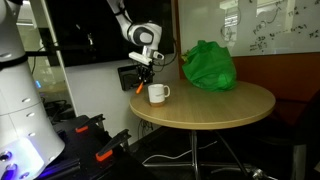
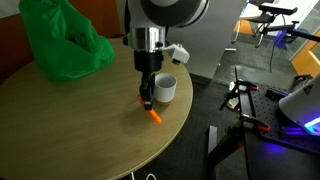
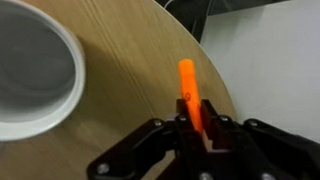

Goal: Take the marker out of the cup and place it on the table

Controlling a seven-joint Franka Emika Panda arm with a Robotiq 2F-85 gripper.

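The black two-fingered Robotiq gripper (image 3: 196, 124) is clenched on a slim orange plastic marker (image 3: 187, 88). In the wrist view the dark fingers (image 3: 216, 128) press on the marker's near end from both sides, and the rest of its bright body sticks out ahead of them over the wood. In an exterior view the gripper (image 2: 147, 98) points straight down from the arm's grey wrist, and the marker (image 2: 153, 115) slants out below it, well above the surface; its lower tip does not touch the wood. So the marker is out of the cup and in the gripper's hold, not lying free on the table. Just beside the gripper stands the white round ceramic cup with a handle (image 2: 165, 88), upright and near the table's edge; from the wrist its pale, open inside (image 3: 30, 70) shows nothing in it. In an exterior view the gripper (image 1: 143, 79) and marker (image 1: 139, 87) sit on the side of the cup (image 1: 158, 93) away from its handle. All this is on the round light-wooden table (image 2: 70, 125), whose rim curves past close to the marker (image 3: 215, 75). Well apart from the cup, across the tabletop, lies a crumpled bright green plastic bag (image 1: 208, 66).
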